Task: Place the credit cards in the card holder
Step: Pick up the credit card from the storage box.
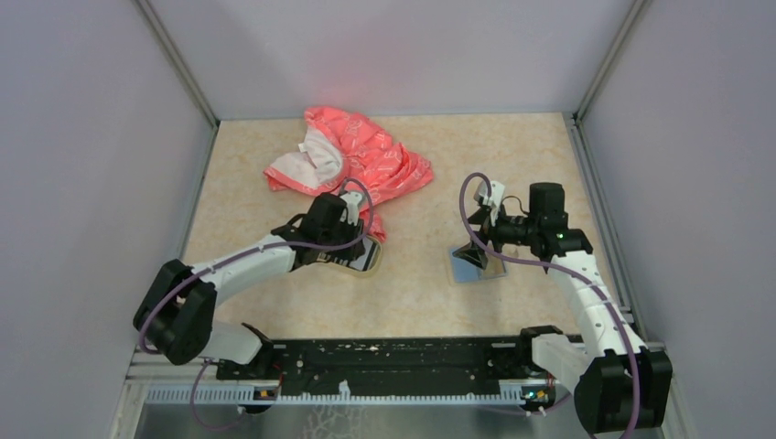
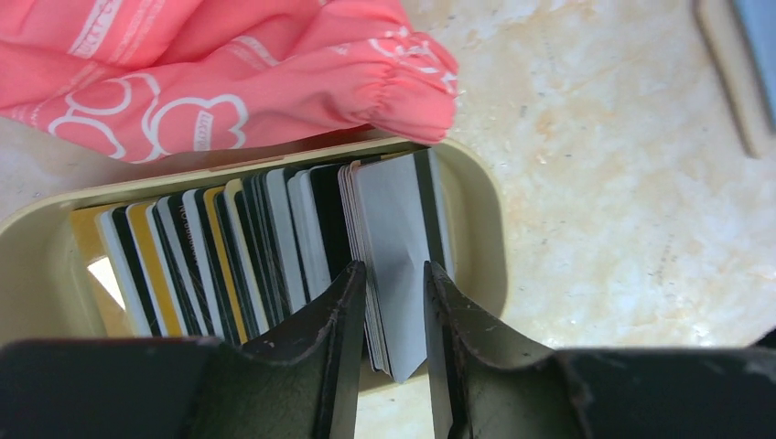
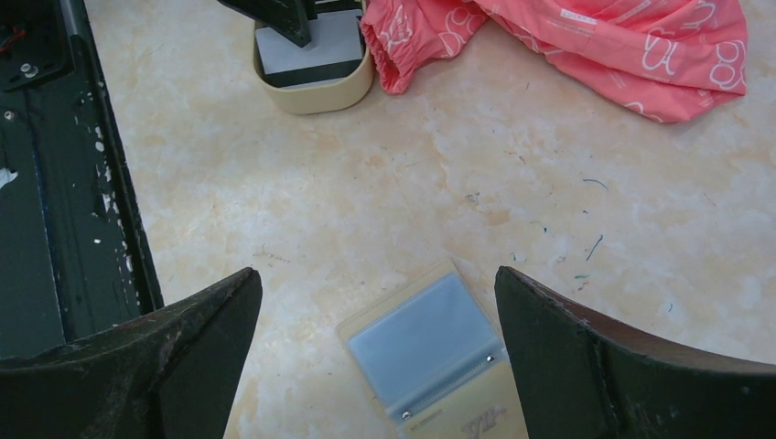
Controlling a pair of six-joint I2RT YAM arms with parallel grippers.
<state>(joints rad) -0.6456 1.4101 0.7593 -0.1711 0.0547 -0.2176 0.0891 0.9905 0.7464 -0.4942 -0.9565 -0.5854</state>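
Since no card shows in the card holder [image 3: 430,357], the task looks barely begun. The holder lies opened flat on the counter [image 1: 412,302], nearest the arm bases, its blue-grey pocket facing up and seemingly empty. The right end effector [image 3: 375,274] hangs over it with fingers spread wide, holding nothing.

Just beyond and to the left, the credit cards [image 2: 274,238] stand on edge in a packed row inside the oval dish [image 2: 476,210]. The left end effector [image 2: 393,270] reaches in at the row's right end, its fingers narrowed around a pale grey card or a thin bundle. I cannot tell if they truly pinch it.

Farthest back, the pink cloth [image 1: 357,155] touches the dish rim. Every card remains to be lifted, carried across and slid in.
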